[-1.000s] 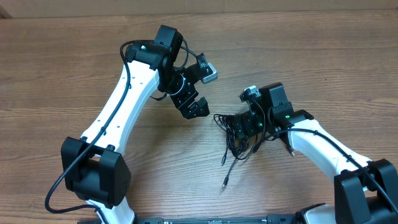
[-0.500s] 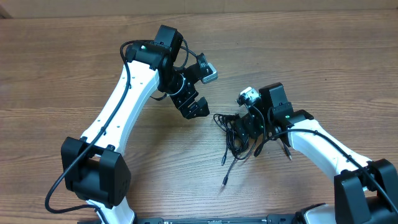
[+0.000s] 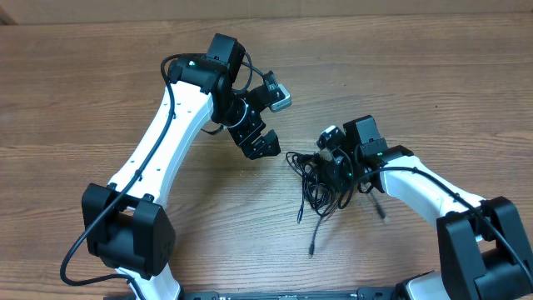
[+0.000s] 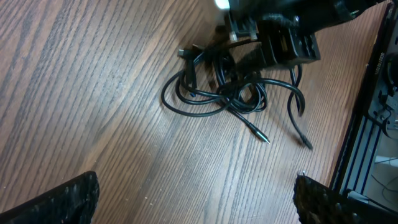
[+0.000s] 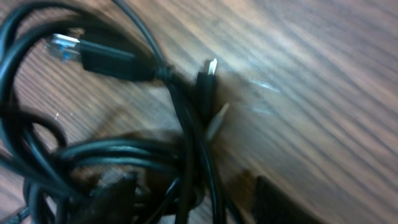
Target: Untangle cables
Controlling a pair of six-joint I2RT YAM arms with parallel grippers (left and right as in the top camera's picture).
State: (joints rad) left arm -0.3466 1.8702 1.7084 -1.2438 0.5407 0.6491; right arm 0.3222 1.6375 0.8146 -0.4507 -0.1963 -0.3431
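Observation:
The cables [image 3: 315,185] are thin black cords lying in one tangled knot on the wooden table, with loose plug ends trailing toward the front [image 3: 311,248]. My right gripper [image 3: 333,165] is down in the right side of the knot. In the right wrist view its fingers [image 5: 199,202] stand apart with several strands [image 5: 186,155] running between them. A clear-tipped plug [image 5: 65,48] and a silvery-tipped plug [image 5: 208,74] lie just ahead. My left gripper [image 3: 260,143] hovers open and empty left of the knot. The left wrist view [image 4: 199,205] shows the cables [image 4: 214,96] ahead of it.
The bare wooden table [image 3: 83,108] surrounds the knot. The right gripper's body [image 4: 280,37] covers the far side of the knot in the left wrist view. The table's edge and a dark frame [image 4: 373,93] lie at the right of that view.
My right gripper has moved lower into the knot. The loose ends at the front and right have shifted with it. The left arm has not moved.

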